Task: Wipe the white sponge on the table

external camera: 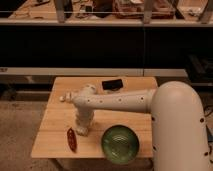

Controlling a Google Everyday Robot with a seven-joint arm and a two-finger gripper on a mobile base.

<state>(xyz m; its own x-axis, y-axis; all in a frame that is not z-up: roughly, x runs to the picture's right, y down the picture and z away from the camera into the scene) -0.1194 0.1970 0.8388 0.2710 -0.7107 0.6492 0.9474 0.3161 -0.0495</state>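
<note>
A long, knobbed white object lies on the wooden table (55,130) near its left back part. Only its left end shows; my arm covers the rest. My white arm reaches in from the right across the table and bends down. My gripper (81,130) points down at the tabletop, in front of the knobbed object and apart from it, just right of a dark red object. The gripper holds a pale object.
A dark red oblong object (72,140) lies near the table's front left. A green bowl (120,144) stands at the front, right of the gripper. A flat black object (112,84) lies at the back. Dark shelving stands behind the table.
</note>
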